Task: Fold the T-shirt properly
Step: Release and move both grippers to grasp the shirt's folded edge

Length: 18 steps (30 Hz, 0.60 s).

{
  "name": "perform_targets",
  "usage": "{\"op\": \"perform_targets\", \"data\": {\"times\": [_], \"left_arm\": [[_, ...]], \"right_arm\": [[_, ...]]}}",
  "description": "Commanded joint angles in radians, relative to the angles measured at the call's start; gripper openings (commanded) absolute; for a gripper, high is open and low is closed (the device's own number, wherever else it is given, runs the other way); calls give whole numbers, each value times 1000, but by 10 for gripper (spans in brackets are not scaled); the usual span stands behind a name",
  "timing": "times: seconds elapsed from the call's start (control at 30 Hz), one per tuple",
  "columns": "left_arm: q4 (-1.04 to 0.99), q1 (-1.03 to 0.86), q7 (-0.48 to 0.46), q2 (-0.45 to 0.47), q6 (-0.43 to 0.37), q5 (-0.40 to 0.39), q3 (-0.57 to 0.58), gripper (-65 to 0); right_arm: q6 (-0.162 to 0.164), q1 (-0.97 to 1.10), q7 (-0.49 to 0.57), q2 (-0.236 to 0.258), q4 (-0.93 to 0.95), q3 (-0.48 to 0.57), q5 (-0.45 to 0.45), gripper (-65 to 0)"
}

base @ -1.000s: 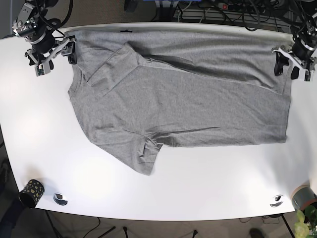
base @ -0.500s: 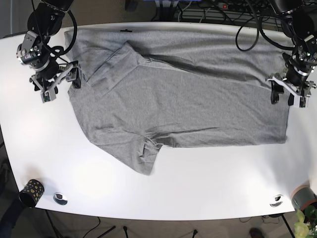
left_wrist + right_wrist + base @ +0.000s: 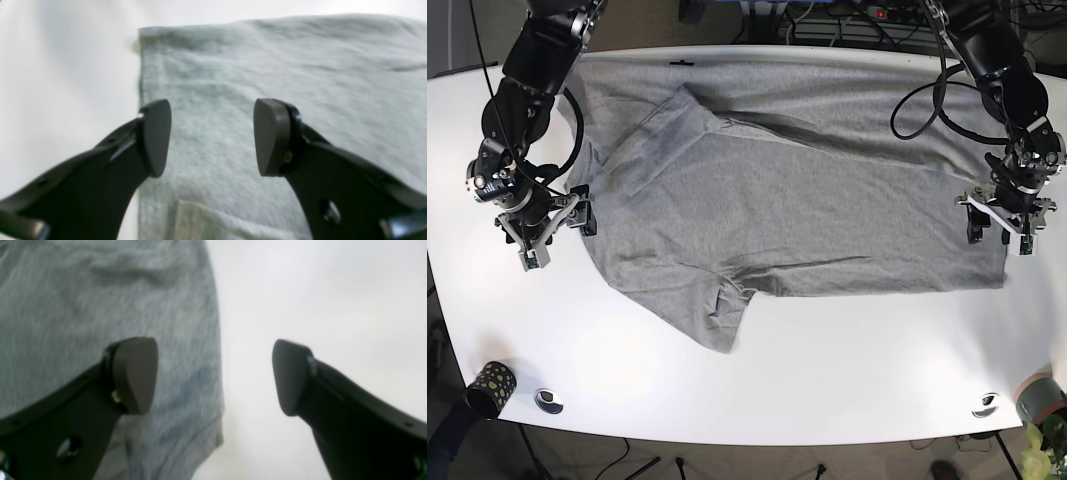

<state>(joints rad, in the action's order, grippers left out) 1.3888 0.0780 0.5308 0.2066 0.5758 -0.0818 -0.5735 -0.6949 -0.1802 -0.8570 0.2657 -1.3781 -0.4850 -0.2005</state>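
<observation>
A grey T-shirt [image 3: 797, 200] lies spread on the white table [image 3: 847, 370], folded partly over itself along the far side, with one sleeve [image 3: 717, 315] pointing to the front. My left gripper [image 3: 999, 237] is open and empty over the shirt's right edge, near its front corner. In the left wrist view its open gripper [image 3: 213, 138] straddles the grey cloth [image 3: 283, 66] by the hem. My right gripper [image 3: 557, 242] is open and empty at the shirt's left edge. In the right wrist view the gripper [image 3: 213, 376] straddles the shirt's edge [image 3: 100, 290].
A dark patterned cup [image 3: 489, 388] and a small metal disc [image 3: 549, 400] sit at the front left corner. Another disc [image 3: 985, 404] and a grey plant pot [image 3: 1039, 398] are at the front right. Cables [image 3: 867, 25] run behind the table.
Both arms have moved from the far corners toward the front along the shirt's left and right edges. Both grippers stay open. The shirt has not moved.
</observation>
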Motion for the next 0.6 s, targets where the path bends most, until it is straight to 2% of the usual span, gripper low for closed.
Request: {"op": "perform_targets", "data": {"times": [0.0,0.13,0.23,0.37,0.57], "left_arm": [[-24,41,-22,15,0,-11,-3,-285],[-67,79,-22,40,0,-11,2,-285],[-107,104,-22,43,0,-11,4,-283],[-144,136,-22,54,0,-11,2,-283],[-174,156,-22,70,2,-11,4,-283]], "right_arm": [[-3,-69,37,20,44,9,-11,-140],[-3,-157,80,20,158,10,2,-140],[-3,-223,104,20,245,12,65,-140],[-3,-295,175,19,365,21,126,-140],[-3,-359,293,20,553,58,154,-140]]}}
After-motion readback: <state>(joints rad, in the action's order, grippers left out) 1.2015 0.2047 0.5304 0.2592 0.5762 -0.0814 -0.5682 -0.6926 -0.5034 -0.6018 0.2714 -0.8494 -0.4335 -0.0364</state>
